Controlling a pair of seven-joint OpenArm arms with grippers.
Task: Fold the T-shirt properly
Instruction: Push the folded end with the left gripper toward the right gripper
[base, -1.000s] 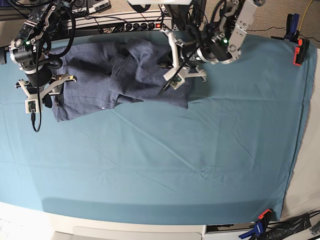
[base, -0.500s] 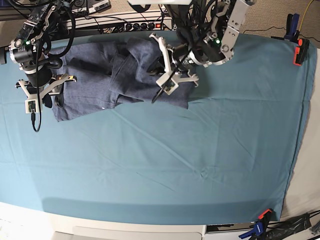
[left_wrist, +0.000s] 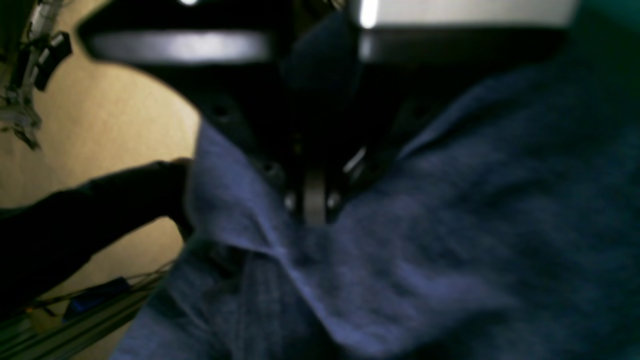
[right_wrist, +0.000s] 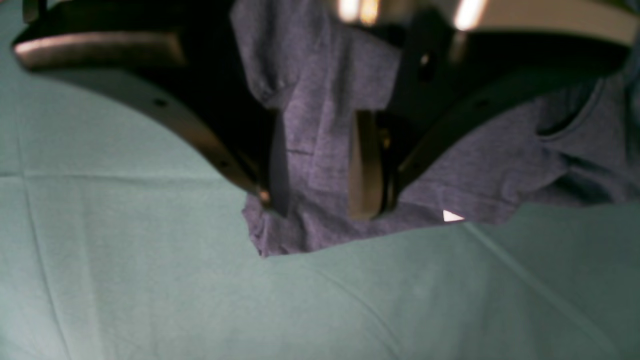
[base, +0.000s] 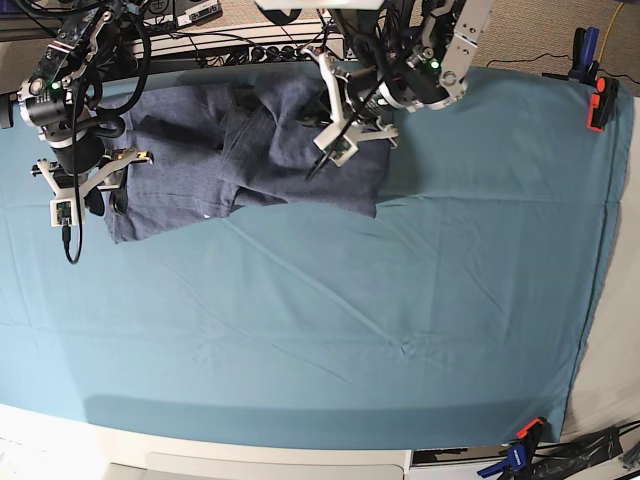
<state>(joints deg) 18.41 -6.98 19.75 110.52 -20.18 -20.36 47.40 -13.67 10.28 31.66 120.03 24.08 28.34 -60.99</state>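
Though rumpled, T-shirt (base: 250, 150) (small white tag visible)

Dark blue-grey T-shirt (base: 250, 160) lies rumpled, partly folded.

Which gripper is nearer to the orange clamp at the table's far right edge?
Left. The left gripper, shut on the T-shirt, is mid-table, closer to the orange clamp. The right gripper sits at the shirt's opposite end, jaws apart around its corner.

Teal table cloth (base: 330, 330) covers table, creased, clamped at corners by orange-blue clamps (base: 520, 452). Power strip (base: 270, 50) with red switch and cables behind left gripper (base: 318, 150). Beige floor (base: 545, 25) beyond.
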